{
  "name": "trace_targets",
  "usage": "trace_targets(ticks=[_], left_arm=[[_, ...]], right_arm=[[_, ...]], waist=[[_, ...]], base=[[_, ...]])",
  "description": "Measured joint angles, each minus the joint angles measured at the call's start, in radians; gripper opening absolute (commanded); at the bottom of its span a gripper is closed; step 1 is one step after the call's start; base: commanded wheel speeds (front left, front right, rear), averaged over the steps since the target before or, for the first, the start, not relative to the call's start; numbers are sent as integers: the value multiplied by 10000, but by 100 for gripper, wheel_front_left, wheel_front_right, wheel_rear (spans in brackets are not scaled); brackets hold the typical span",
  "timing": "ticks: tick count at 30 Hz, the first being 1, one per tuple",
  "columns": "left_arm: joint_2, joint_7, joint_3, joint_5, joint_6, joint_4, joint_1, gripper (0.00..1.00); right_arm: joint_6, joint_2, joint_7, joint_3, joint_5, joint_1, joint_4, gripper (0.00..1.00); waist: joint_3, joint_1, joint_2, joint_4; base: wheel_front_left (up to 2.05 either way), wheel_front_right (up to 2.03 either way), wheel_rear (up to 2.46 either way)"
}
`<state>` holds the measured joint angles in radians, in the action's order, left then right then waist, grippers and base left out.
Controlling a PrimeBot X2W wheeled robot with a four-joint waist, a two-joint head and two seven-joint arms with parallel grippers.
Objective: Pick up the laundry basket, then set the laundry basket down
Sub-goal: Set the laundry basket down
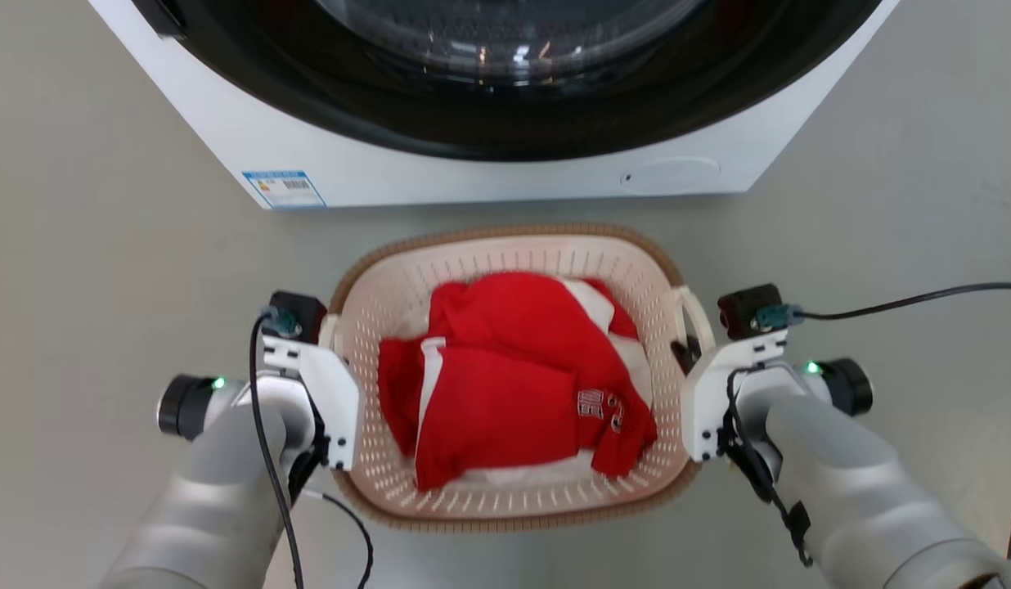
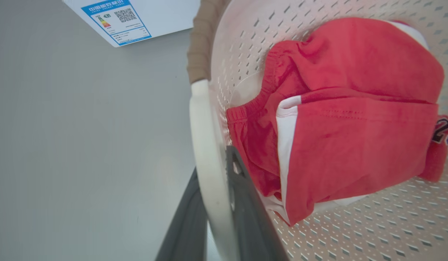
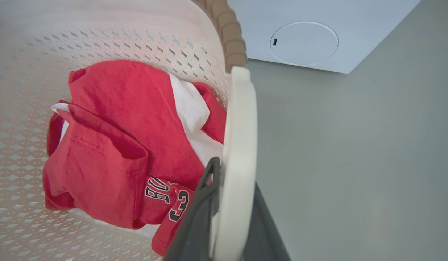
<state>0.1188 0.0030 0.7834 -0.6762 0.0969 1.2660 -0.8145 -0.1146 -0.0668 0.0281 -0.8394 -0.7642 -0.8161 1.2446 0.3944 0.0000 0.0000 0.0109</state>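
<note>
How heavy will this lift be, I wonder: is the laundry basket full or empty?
Partly full: red and white clothes lie bunched in the laundry basket, below its brown rim, with bare perforated wall around them.

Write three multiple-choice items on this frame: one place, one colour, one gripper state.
1. Where is the basket relative to the washer?
A. Just in front of it
B. On top of it
C. Inside the drum

2. What is the main colour of the clothes in the basket?
A. Blue
B. Red
C. Green

3. What are the left gripper and the right gripper doing?
A. Open above the basket
B. Each shut on a handle of the basket
C. Each holding clothes

Answers:
1. A: in the head view the basket sits just below the washer's white front panel.
2. B: red fabric with some white trim lies in the basket.
3. B: in each wrist view the dark fingers sit tight on either side of a white handle.
</note>
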Motion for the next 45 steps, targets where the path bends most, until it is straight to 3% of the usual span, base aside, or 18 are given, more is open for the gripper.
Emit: trace_targets(ticks=[14, 30, 45], left_arm=[[-4, -1179, 98, 88, -255, 73, -991, 0], [56, -2270, 127, 324, -585, 71, -2616, 0], [259, -2497, -54, 629, -819, -541, -2912, 0]], right_arm=[[0, -36, 1164, 88, 499, -1077, 293, 0], [-2, -73, 2194, 1116, 1386, -2435, 539, 0], [-8, -77, 2286, 2376, 2531, -2744, 462, 0]], waist=[[1675, 0, 0, 54], [4328, 0, 0, 113], [5016, 0, 0, 171]], base=[[0, 0, 0], [0, 0, 0], [0, 0, 0]])
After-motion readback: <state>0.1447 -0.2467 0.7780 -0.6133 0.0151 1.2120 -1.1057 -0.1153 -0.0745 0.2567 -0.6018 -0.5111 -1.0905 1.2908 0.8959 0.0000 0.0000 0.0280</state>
